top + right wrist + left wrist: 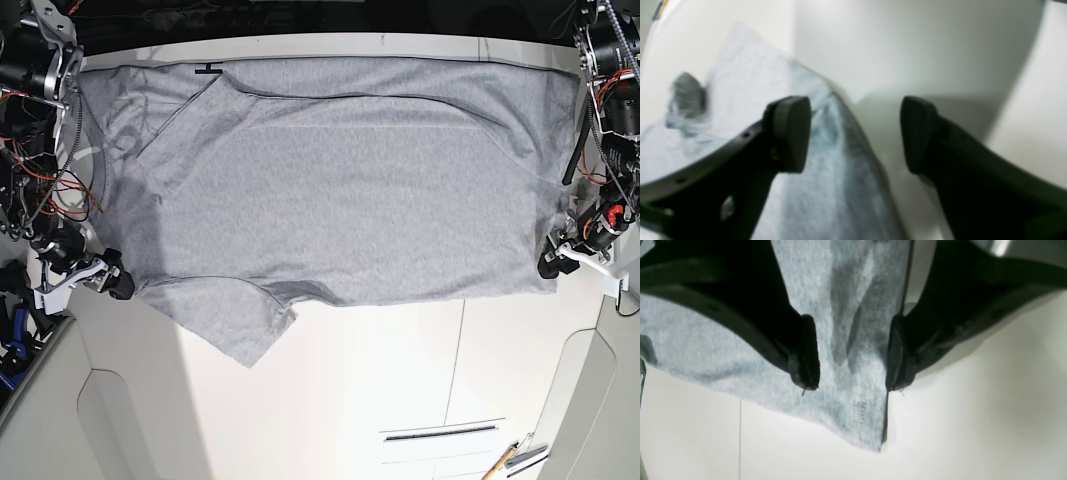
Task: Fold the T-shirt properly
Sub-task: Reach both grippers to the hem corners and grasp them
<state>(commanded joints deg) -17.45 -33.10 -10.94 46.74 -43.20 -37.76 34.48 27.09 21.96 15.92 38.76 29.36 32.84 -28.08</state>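
Across the white tabletop (400,380) lies the large heather light-grey cotton T-shirt (340,180), spread flat with its plain side up. At its hem corner the left gripper (852,373) stands with black jaws parted, grey cloth between them but unpinched. Beside the shirt's opposite edge, the right gripper (855,133) is likewise spread wide, holding nothing.

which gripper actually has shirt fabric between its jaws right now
The left gripper: a T-shirt corner lies between its open jaws. The right gripper only has fabric beside one finger.
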